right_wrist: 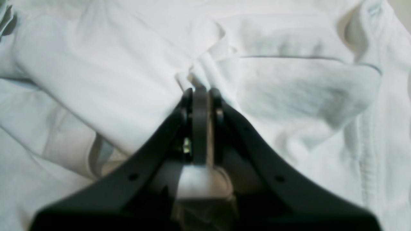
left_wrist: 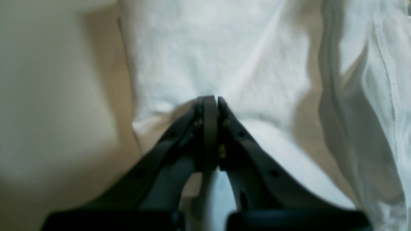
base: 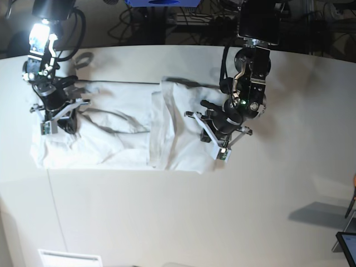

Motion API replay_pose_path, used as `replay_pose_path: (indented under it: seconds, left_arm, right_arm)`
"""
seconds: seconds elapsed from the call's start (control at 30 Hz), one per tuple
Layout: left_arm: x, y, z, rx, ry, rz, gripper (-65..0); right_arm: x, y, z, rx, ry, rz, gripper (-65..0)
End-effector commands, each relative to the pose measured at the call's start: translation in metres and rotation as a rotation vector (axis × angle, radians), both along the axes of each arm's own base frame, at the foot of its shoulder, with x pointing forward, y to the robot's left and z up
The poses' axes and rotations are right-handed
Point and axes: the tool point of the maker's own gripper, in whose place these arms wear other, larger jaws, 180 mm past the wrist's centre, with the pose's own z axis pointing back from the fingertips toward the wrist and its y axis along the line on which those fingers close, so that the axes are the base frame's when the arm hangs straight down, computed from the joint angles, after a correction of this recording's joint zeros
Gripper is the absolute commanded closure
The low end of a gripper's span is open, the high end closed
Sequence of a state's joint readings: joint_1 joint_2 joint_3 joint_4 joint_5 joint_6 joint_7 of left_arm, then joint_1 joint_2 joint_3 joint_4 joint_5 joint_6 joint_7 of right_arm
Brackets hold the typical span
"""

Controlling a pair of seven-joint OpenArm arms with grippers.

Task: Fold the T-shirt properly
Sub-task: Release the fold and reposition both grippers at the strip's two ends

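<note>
1. Counter (base: pixel 183 217), off-white, fills most of my base view.
2. T-shirt (base: pixel 111 139) lies long across the far left part of the counter, wrinkled, its right end doubled back over itself near the middle.
3. I see the left gripper (left_wrist: pixel 214 99) at the shirt's right end, jaws pressed together on a pinch of white cloth at the folded edge.
4. I see the right gripper (right_wrist: pixel 201 91) at the shirt's left end, jaws together, clamped on a bunched ridge of the fabric.
</note>
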State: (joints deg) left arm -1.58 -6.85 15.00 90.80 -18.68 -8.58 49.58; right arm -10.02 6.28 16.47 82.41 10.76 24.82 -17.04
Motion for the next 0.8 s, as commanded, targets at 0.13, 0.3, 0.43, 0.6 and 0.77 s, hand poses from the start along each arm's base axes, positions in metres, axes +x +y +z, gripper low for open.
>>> replay_pose_path:
  seconds: [0.13,0.3,0.43,0.6,0.77]
  left_arm:
    - [-0.003,0.009,-0.009,0.057,-0.026,0.006,0.0]
    - [-0.016,0.02,-0.025,0.122,0.007,0.005,0.0]
    - [-0.024,0.046,-0.028,0.132,0.021,0.075,0.0]
    - [-0.032,0.074,-0.025,0.143,0.019,0.148,0.0]
    - [-0.026,0.079,-0.009,0.142,-0.026,0.16,0.0]
  right_arm:
    - [-0.003,-0.008,0.022,-0.081,-0.012,0.004,-6.8]
    - [0.005,-0.011,0.078,-0.008,-0.143,-0.027,-23.2]
    - [0.009,-0.046,0.093,0.062,-0.124,-0.127,-29.2]
    - [0.01,-0.076,0.105,0.116,-0.083,-0.18,-29.7]
    - [0.015,-0.073,0.102,0.23,-0.049,-0.157,-30.0]
